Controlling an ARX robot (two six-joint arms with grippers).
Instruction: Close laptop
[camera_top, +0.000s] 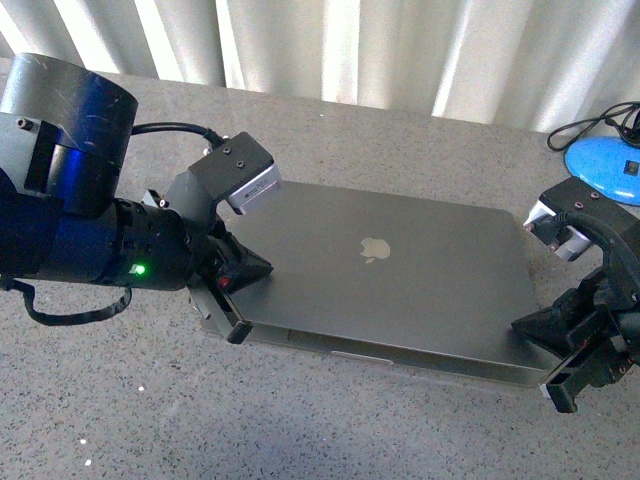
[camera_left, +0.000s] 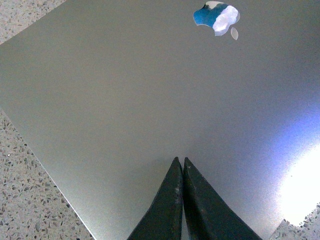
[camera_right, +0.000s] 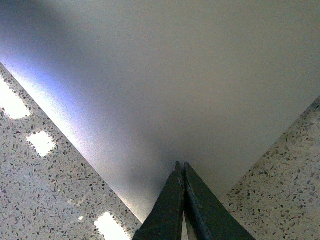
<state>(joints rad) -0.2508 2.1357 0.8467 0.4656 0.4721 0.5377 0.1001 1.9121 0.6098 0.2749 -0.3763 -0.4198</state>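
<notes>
The grey metal laptop (camera_top: 400, 280) lies on the speckled stone table with its lid down flat, the pale apple logo (camera_top: 375, 248) facing up. My left gripper (camera_top: 262, 266) is shut, and its tips rest over the lid's left edge; in the left wrist view the lid (camera_left: 150, 90) fills the frame ahead of the shut tips (camera_left: 180, 160). Over the laptop's front right corner, my right gripper (camera_top: 522, 327) is shut too. That corner of the lid (camera_right: 190, 90) shows in the right wrist view, with the gripper (camera_right: 181, 164) just over it.
A blue object (camera_top: 603, 168) with a black cable (camera_top: 590, 125) lies on the table (camera_top: 300, 420) at the back right, near my right arm. A pale pleated curtain (camera_top: 380, 50) hangs behind the table. Bright light patches (camera_right: 42, 142) fall on the stone.
</notes>
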